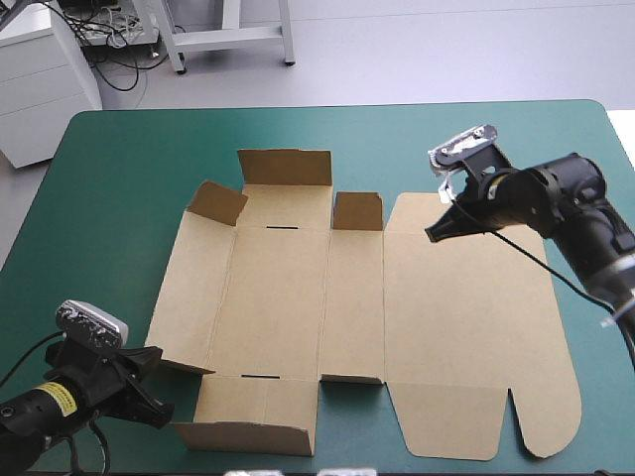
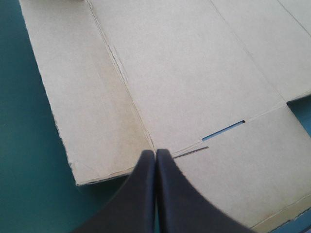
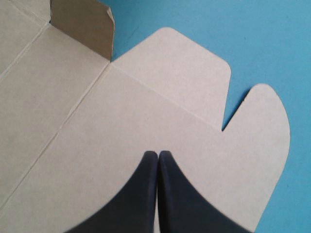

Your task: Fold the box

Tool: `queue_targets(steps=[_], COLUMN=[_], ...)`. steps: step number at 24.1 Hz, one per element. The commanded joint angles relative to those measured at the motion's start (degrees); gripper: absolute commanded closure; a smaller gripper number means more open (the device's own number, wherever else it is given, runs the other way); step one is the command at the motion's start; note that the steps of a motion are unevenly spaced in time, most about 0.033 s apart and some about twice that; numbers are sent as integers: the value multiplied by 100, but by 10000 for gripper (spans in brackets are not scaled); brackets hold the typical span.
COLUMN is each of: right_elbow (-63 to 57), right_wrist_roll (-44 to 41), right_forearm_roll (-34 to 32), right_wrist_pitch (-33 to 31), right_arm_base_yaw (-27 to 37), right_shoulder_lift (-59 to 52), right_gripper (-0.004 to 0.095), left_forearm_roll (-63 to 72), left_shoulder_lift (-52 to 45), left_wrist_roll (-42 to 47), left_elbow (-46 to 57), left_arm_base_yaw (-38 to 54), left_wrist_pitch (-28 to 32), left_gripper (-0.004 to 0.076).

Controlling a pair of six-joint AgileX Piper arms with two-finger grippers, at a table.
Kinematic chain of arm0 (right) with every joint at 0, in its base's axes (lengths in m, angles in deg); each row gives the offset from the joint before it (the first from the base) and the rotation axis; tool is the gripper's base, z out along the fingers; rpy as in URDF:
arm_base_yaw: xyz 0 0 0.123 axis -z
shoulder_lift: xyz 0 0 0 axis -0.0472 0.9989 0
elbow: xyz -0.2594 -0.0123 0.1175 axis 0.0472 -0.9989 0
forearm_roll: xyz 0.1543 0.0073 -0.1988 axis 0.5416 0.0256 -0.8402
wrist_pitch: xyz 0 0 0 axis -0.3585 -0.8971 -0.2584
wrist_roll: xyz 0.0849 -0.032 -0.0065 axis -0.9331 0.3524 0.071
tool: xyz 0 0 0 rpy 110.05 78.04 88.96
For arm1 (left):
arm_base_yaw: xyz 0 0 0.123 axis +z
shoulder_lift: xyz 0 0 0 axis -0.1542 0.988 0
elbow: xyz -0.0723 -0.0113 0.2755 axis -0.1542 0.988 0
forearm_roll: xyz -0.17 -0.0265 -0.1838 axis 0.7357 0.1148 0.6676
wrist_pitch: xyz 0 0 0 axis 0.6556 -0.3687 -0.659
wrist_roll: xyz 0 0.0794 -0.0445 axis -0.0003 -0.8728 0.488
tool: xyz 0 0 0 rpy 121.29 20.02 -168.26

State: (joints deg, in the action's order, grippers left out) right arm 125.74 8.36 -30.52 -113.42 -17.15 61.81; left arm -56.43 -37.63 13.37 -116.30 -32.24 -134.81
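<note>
High view: the brown box [image 1: 327,317] is laid open on the table [image 1: 119,198], long axis 9 to 3 o'clock, left end effector [image 1: 157,354] at its 8 o'clock corner, right end effector [image 1: 434,234] over 2 o'clock, both pinched empty.

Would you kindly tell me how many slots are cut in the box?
2: one slot by the box's far flap, the other by its near flap. None seems hidden.
</note>
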Motion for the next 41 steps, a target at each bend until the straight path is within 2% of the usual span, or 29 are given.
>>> queue_targets(steps=[1,7,16,18,26,32,37,41], right_elbow=[-498,-1706,-3421,-3642,-3763,-3763,-3775,-3775], right_wrist_roll=[-6,-279,-846,-858,-858,-858,-858,-858], right_forearm_roll=[-64,-22,206,206,206,206,206,206], right_wrist_pitch=[280,444,533,518,493,493,493,493], right_arm_base_yaw=[81,90,90,90,90,90,90,90], right_shoulder_lift=[-784,-1974,-4750,-5038,-5256,-5256,-5256,-5256], right_gripper=[926,926,926,926,926,926,926,926], left_forearm_roll=[43,-104,-121,-121,-172,-231,-292,-468], left_shoulder_lift=[63,63,63,63,89,552,1588,2298], left_wrist_roll=[-8,-21,-21,-21,-21,-38,-51,-108], left_elbow=[-181,-181,-181,-181,-215,-901,-1942,-2485], left_arm_base_yaw=[-20,-20,-20,-20,-20,-20,-20,-20], left_wrist_pitch=[422,555,555,555,519,219,-316,-500], left_gripper=[756,756,756,756,756,747,643,482])
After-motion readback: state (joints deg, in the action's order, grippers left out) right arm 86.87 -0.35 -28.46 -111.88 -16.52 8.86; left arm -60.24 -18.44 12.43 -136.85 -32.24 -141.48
